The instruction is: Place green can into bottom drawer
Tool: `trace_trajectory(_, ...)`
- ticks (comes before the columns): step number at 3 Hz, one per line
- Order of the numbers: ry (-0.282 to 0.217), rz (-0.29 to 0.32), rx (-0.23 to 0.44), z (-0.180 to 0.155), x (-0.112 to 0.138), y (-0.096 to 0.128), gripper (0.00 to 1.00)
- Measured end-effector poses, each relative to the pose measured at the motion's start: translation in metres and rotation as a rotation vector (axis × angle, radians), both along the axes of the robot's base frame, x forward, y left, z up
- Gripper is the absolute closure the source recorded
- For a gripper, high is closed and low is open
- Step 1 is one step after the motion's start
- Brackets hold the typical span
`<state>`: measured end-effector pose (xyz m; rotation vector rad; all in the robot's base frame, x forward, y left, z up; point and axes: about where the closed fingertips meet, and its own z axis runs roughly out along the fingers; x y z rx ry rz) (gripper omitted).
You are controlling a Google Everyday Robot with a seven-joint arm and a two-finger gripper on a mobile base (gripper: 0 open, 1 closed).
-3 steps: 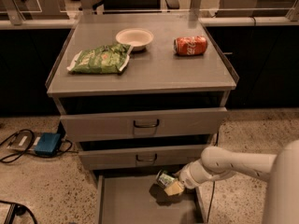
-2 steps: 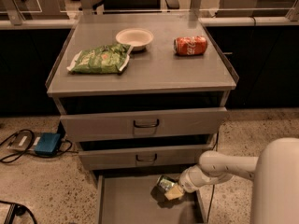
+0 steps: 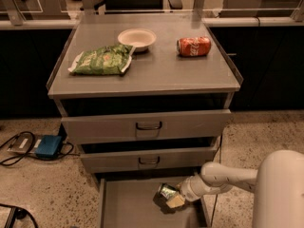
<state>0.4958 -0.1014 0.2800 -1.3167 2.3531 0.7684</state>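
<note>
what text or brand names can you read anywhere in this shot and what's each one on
No text is legible, so nothing can be quoted.
red can: white script on its side, too blurred to read.
green chip bag: print too blurred to read.
green can, held in the gripper over the bottom drawer: pattern only, no legible words.

The yellowish gripper (image 3: 171, 198) over the grey bottom drawer (image 3: 128, 207) grips the patterned green can (image 3: 166, 191); red can (image 3: 194, 46), green bag (image 3: 101, 61), white bowl (image 3: 137, 38).

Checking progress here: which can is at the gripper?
The green can, at the gripper over the bottom drawer; the red cola can lies on the cabinet top.
</note>
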Motion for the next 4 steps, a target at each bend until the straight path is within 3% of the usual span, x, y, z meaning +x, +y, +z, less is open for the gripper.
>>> trace_trajectory(1,-0.093,0.083,0.043,-0.009,-0.003,0.007,1.0)
trace_trajectory(2,-0.088,0.088,0.037,-0.016,-0.003,0.009,1.0)
trace_trajectory(4,-0.04,0.113,-0.007,-0.097,0.0,0.004,1.0)
